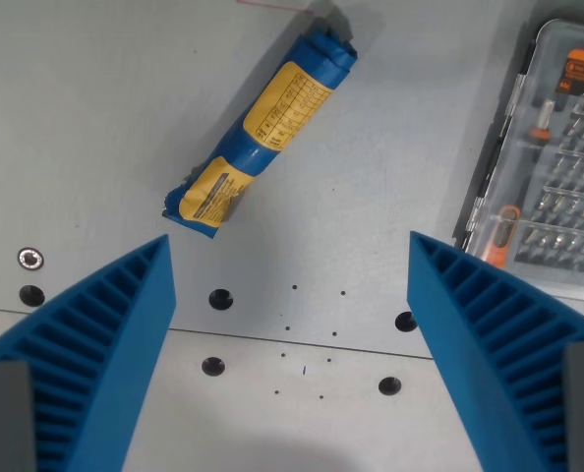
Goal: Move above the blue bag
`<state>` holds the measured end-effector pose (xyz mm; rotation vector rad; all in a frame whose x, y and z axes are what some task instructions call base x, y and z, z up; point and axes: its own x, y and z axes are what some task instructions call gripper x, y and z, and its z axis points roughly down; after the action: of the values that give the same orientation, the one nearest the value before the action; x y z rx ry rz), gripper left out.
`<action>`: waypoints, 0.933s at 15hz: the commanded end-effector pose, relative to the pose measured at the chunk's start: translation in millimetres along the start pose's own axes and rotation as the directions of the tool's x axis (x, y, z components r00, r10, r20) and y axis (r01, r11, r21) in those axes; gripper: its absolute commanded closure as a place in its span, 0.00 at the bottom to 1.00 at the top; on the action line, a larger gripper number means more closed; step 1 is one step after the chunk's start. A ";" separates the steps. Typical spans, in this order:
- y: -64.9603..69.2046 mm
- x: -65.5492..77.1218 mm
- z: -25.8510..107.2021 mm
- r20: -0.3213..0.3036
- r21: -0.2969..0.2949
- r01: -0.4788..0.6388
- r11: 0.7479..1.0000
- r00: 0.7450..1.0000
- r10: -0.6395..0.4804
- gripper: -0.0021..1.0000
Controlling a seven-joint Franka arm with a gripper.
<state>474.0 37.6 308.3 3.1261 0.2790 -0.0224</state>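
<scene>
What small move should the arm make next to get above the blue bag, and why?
Probably a short shift forward, toward the wrist view's top and slightly to its left. The rolled blue bag with yellow labels lies diagonally on the grey table, beyond the open blue ribbed gripper, whose fingers frame bare tabletop. The clear plastic screwdriver-bit case sits at the wrist view's right, away from that path.

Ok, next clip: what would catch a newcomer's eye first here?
The two ribbed blue fingers of the open gripper fill the lower corners. Above them lies the blue bag with yellow labels, set diagonally on the grey table. A clear screwdriver bit case sits at the wrist view's right edge.
</scene>
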 end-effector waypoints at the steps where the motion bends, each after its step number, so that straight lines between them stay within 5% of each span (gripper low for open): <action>1: 0.0 0.2 -1.5 -0.004 -0.001 0.001 1.000 1.000 -0.001 0.00; 14: -0.9 0.5 8.4 -0.024 -0.001 -0.113 0.994 0.993 0.113 0.00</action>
<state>474.2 37.6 302.7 3.1300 0.2309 -0.0372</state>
